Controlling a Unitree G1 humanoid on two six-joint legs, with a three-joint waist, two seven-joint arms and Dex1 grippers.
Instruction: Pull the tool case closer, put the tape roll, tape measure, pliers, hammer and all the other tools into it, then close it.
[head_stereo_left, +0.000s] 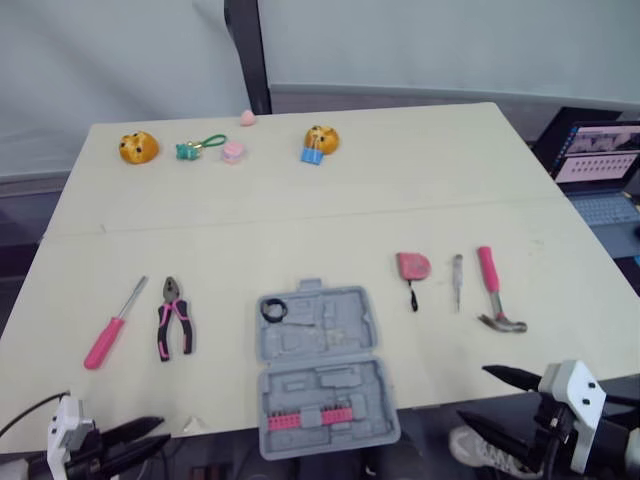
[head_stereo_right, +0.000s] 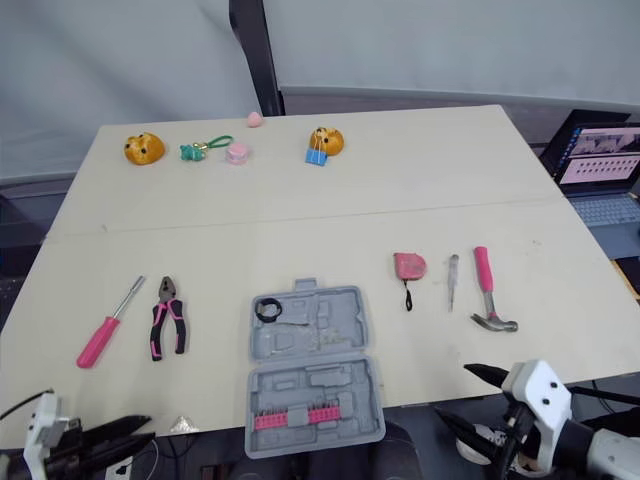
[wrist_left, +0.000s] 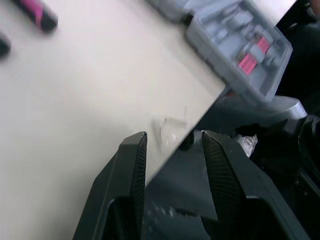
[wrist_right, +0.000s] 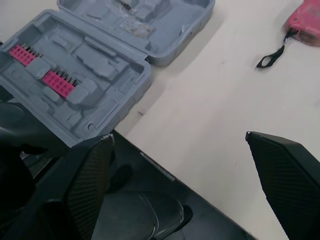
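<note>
The grey tool case lies open at the table's front centre, its lower half overhanging the edge. A black tape roll rests in its far half, and pink bit holders sit in the near half. Right of the case lie a pink tape measure, a small slim screwdriver and a pink-handled hammer. To the left are pink-handled pliers and a pink screwdriver. My left gripper hangs partly open above the front-left edge. Off the front-right edge, my right gripper is open wide and holds nothing.
Small toys line the back of the table: an orange plush, a green keychain, a pink round piece and a second plush with a blue clip. A laptop stands off the right side.
</note>
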